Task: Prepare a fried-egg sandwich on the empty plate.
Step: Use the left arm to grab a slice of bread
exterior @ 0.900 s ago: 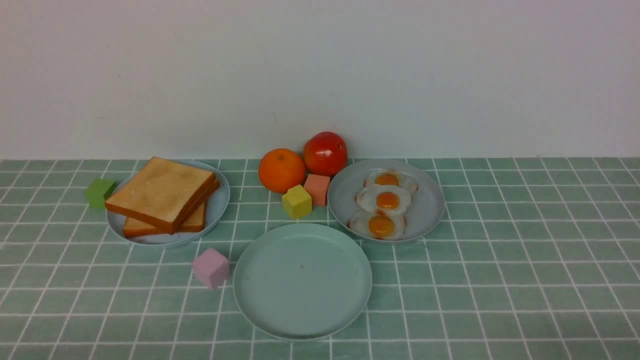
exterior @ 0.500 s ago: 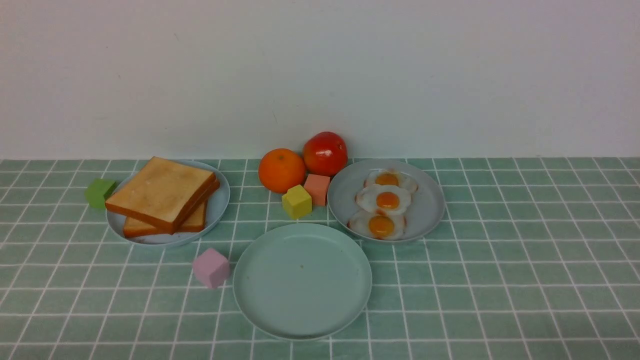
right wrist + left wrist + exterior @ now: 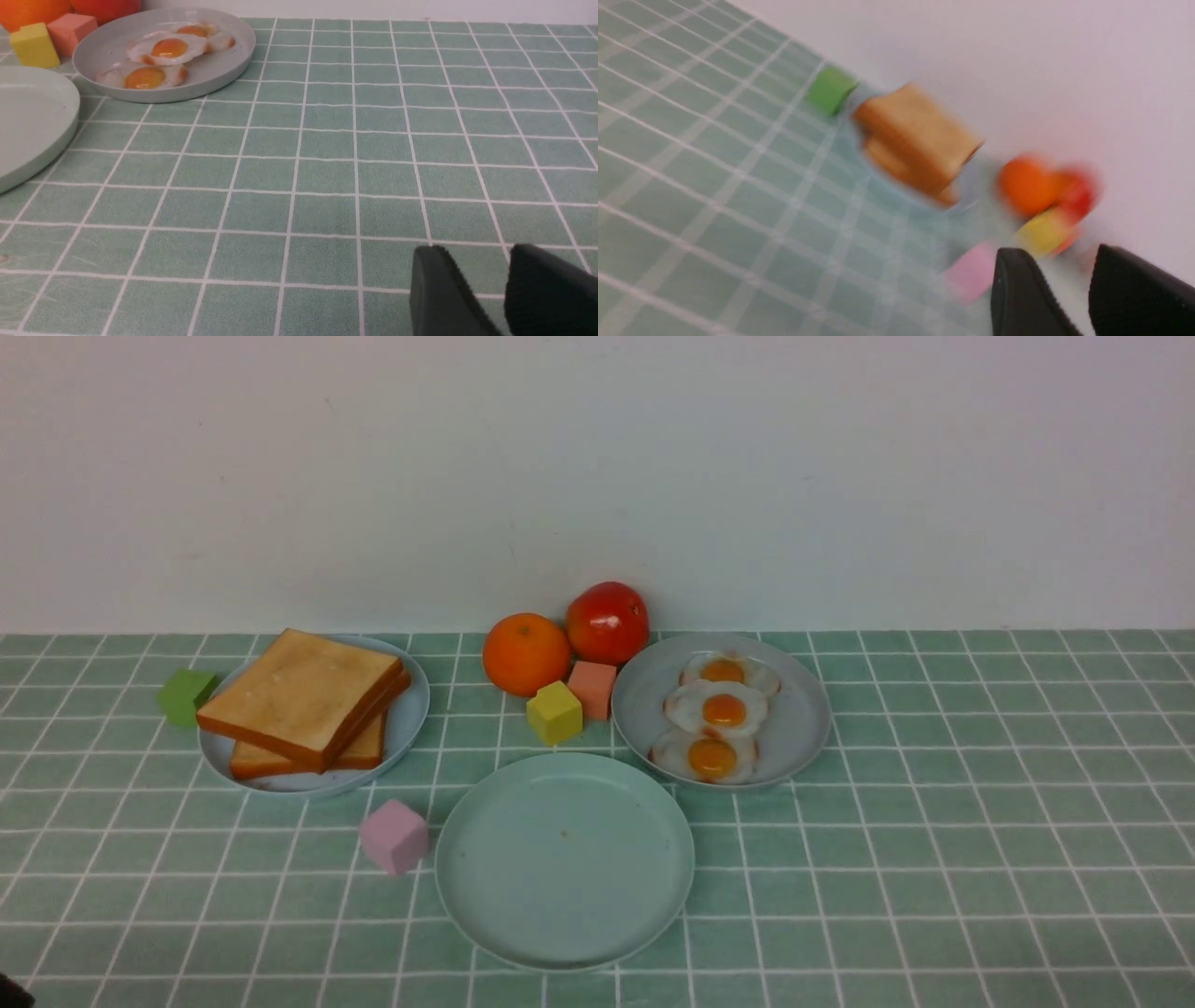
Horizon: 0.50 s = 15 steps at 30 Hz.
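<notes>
Three eggs (image 3: 719, 709) to the right and stacked toast (image 3: 303, 695) to the left flank the bare mint plate (image 3: 565, 859) at the bench's (image 3: 934, 849) front centre, each, we judge, set for its nearer arm; left claw (image 3: 1062, 261) and right claw (image 3: 474, 254) stand spread, holding nothing.

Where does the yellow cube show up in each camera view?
Front view: yellow cube mid-table, just in front of the orange.
Left wrist view: blurred, yellow cube beside the orange.
Right wrist view: yellow cube beside the salmon cube, near the orange.
Shared landmark: the orange.
</notes>
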Motion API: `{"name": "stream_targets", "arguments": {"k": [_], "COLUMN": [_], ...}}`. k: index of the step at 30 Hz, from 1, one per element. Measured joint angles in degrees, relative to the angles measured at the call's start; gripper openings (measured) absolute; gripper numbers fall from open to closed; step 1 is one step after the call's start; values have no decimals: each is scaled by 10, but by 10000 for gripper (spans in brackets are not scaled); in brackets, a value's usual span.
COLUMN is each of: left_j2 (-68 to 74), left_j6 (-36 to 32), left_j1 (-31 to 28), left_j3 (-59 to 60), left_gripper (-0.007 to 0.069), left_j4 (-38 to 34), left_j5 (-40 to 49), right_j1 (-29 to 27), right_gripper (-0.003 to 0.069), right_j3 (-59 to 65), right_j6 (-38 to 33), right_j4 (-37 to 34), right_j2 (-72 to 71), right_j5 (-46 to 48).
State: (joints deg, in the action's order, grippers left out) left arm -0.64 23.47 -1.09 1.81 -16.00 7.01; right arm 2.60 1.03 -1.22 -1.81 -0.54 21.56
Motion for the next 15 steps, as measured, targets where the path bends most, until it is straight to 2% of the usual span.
{"name": "stream_targets", "arguments": {"k": [4,8,11,12,15], "left_j2": [0,1,45,45,128], "left_j6": [67,78,59,59,-25], "left_j1": [0,0,0,0,19], "left_j3": [0,-4,-64,-69,-153], "left_gripper": [238,238,202,202,119], "left_j4": [-105,-123,-94,-91,-40], "left_j5": [-77,-103,-10,-4,82], "right_j1": [0,0,0,0,0], "right_gripper": [239,239,239,239,239], "right_j3": [0,0,0,0,1], "right_j6": [0,0,0,0,2], "right_j4": [0,0,0,0,-3], "right_j2": [0,0,0,0,0], "right_j5": [0,0,0,0,-12]}}
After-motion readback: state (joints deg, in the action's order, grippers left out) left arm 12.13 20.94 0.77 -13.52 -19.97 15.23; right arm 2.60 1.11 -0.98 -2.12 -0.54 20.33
